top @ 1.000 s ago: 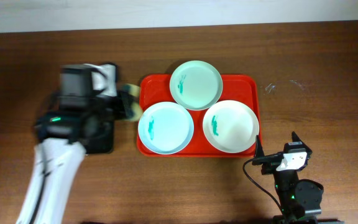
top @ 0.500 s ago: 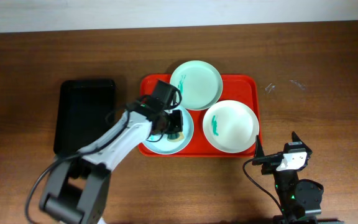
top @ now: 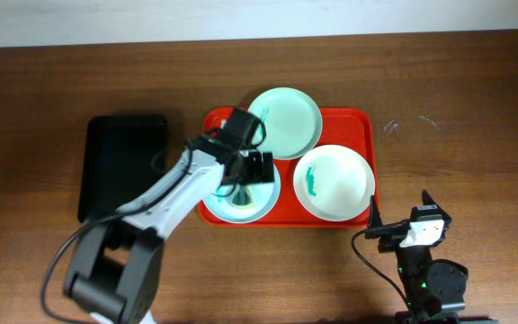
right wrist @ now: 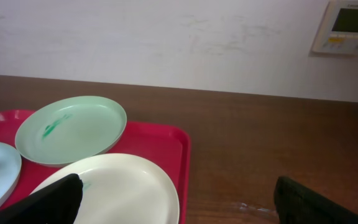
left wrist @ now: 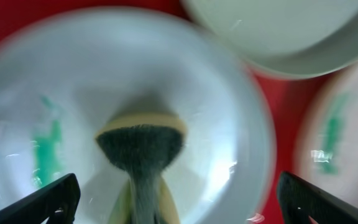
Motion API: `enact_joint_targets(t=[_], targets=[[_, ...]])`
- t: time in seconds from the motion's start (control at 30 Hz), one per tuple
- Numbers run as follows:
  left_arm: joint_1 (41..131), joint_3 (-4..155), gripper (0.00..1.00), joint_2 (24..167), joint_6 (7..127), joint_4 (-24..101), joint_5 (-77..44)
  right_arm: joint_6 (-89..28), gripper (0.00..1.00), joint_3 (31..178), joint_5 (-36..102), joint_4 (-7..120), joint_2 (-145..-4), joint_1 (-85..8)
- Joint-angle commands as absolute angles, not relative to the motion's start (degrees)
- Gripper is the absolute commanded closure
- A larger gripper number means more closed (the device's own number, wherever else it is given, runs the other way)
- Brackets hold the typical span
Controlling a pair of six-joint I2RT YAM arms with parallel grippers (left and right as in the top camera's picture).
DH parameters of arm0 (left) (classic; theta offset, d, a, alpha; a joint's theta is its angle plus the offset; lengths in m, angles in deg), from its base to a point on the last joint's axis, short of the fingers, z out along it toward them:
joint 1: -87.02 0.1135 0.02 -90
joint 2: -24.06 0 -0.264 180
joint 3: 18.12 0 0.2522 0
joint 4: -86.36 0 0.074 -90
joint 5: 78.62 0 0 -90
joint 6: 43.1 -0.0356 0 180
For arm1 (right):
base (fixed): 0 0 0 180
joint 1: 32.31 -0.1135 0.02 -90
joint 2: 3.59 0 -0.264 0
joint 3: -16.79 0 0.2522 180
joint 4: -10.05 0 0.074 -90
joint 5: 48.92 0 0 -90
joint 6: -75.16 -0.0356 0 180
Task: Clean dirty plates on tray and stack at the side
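Note:
Three dirty plates sit on the red tray (top: 365, 124): a mint one at the back (top: 286, 117), a white one at the right (top: 334, 183) and a pale blue one at the left (top: 245, 211). Each shows a teal smear. My left gripper (top: 250, 171) hovers over the left plate (left wrist: 222, 118), jaws wide open. A yellow sponge with a dark scouring face (left wrist: 140, 146) rests on that plate between the fingers (left wrist: 48, 202), touching neither. My right gripper (top: 400, 209) stands open over bare table, right of the tray's front; its view shows the white plate (right wrist: 117, 186) and back plate (right wrist: 70, 130).
A narrow black tray (top: 124, 166) lies left of the red tray. Brown table surface stretches right of the red tray (right wrist: 160, 140). A wall with a small control panel (right wrist: 350, 25) rises behind the table's far edge.
My left arm swung from the black tray to the left plate carrying the sponge. Its jaws have since opened and the sponge now lies loose on the plate. The right arm stayed still.

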State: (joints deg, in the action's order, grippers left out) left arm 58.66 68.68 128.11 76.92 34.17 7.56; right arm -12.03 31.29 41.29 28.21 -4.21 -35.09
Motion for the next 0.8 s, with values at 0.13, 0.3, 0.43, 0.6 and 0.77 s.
enact_joint_targets(t=[0.13, 0.3, 0.43, 0.6, 0.77], targets=[[65.68, 73.79, 0.01, 111.61, 76.64, 21.73, 22.14, -12.27, 0.02, 30.87, 42.01, 28.45, -3.80, -35.25], [74.58, 73.70, 0.01, 108.88, 76.66, 12.05, 23.52, -12.27, 0.01, 30.87, 42.01, 28.47, -3.80, -35.25], [81.13, 72.57, 0.01, 109.01, 76.66, 11.17, 19.67, -12.27, 0.02, 30.87, 42.01, 28.45, -3.80, -35.25], [84.46, 70.36, 0.01, 109.01, 76.68, 10.45, 16.44, -14.30, 0.02, 30.87, 30.31, 23.60, -3.80, -35.29], [84.41, 70.25, 0.01, 109.01, 76.66, 9.25, 16.44, -23.00, 0.02, 30.87, -5.01, 13.44, -3.80, -35.31]])
